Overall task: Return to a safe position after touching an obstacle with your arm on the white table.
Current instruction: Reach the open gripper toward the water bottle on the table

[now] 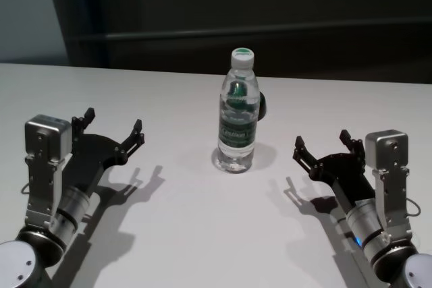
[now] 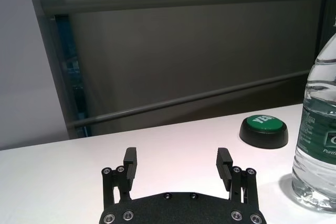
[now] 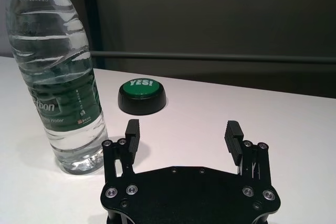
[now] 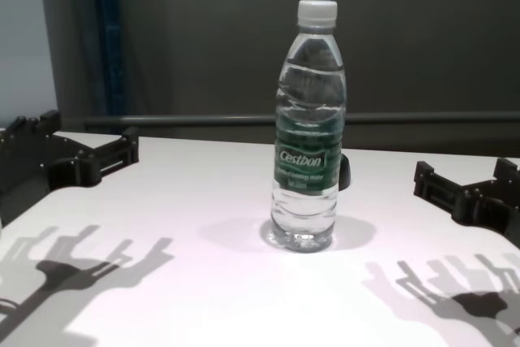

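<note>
Count: I counted one water bottle (image 1: 238, 114), one push button (image 3: 142, 95), one white table (image 1: 189, 234) and two grippers, one per arm.

Bottle position: I saw the bottle standing upright near the middle of the table, between the two grippers and a little farther from the robot than either, touching neither.

Bottle contents: It was clear plastic and looked filled with water nearly to the neck; its white screw cap (image 4: 317, 10) was on, and a dark green label reading "Cestbon" wrapped its middle.

Button: The low black button with a green top marked "YES!" sat on the table just behind the bottle, on the robot's right of it; from the head view I could make out only its dark edge past the bottle.

Left gripper: I had the left gripper (image 1: 111, 131) held above the table on the left side, well apart from the bottle, with its jaws spread wide and nothing between them.

Right gripper: The right gripper (image 1: 325, 144) was above the table on the right side, also clear of the bottle, jaws equally wide apart and holding nothing.

Shadows: Both grippers cast finger-shaped shadows on the tabletop beneath them.
</note>
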